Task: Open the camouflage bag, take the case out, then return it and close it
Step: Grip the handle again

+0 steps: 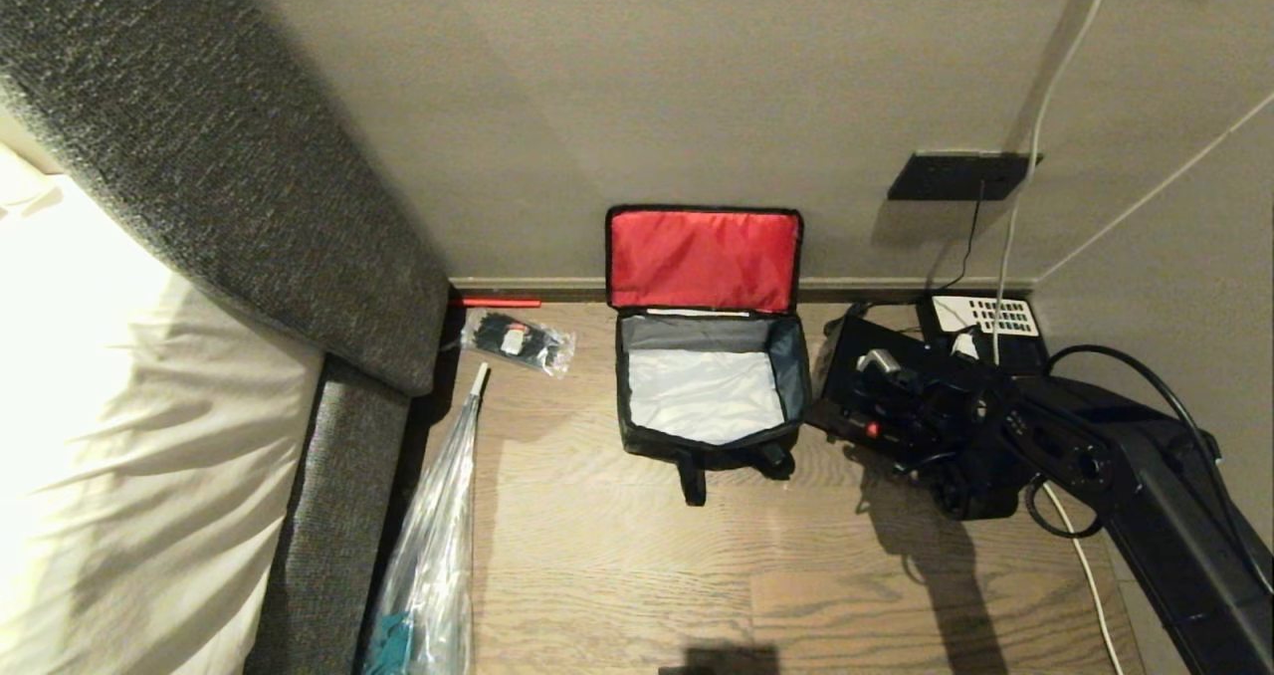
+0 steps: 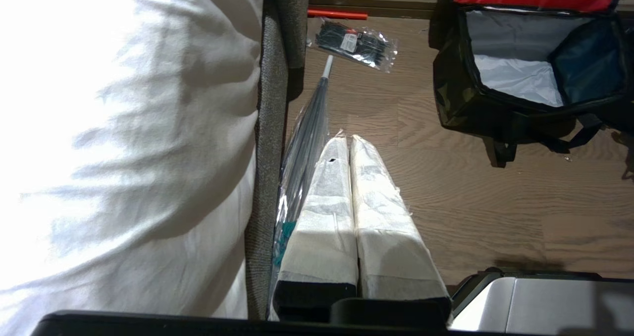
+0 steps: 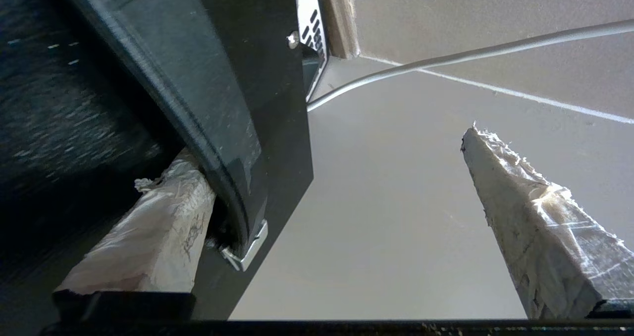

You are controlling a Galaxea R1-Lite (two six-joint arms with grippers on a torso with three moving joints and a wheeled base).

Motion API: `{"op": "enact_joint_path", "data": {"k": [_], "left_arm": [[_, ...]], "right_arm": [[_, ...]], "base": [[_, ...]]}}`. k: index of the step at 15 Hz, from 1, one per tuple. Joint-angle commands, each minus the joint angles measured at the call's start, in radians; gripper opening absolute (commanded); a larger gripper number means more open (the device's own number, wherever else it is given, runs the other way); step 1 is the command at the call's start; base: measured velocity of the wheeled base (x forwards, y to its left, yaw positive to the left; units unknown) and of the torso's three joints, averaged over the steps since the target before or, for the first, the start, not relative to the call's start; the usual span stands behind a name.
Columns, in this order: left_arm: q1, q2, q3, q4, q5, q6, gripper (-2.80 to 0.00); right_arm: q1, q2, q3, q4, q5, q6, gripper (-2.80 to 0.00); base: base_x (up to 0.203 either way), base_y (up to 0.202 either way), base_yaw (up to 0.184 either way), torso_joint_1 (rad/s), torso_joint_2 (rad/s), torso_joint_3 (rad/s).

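The camouflage bag [image 1: 709, 396] stands open on the wooden floor, its red-lined lid [image 1: 703, 257] leaning back against the wall. Only pale lining shows inside it [image 2: 515, 73]. The black case [image 1: 848, 388] is just right of the bag, resting on the floor, with a small red mark near its front edge. My right gripper [image 1: 921, 396] is at the case and open wide. In the right wrist view one finger [image 3: 158, 227] lies behind the case's edge [image 3: 233, 108] and the other finger [image 3: 535, 217] stands free in the air. My left gripper [image 2: 346, 140] hangs shut beside the bed.
A black device with a slotted white panel [image 1: 980, 317] and cables [image 1: 1030, 157] lie in the corner right of the case. A clear packet with black contents [image 1: 518, 341] and a plastic-wrapped umbrella [image 1: 438, 536] lie left of the bag. The bed [image 1: 149, 406] fills the left side.
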Motion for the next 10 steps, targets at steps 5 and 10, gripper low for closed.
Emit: {"op": "enact_joint_path", "data": {"k": [5, 10], "left_arm": [[0.0, 0.0, 0.0, 0.0, 0.0, 0.0, -2.8], [0.0, 0.0, 0.0, 0.0, 0.0, 0.0, -2.8]], "right_arm": [[-0.004, 0.01, -0.039, -0.002, -0.003, -0.01, 0.0], [-0.004, 0.017, -0.041, 0.0, 0.015, -0.011, 0.0]], "base": [[0.0, 0.0, 0.0, 0.0, 0.0, 0.0], [0.0, 0.0, 0.0, 0.0, 0.0, 0.0]]}}
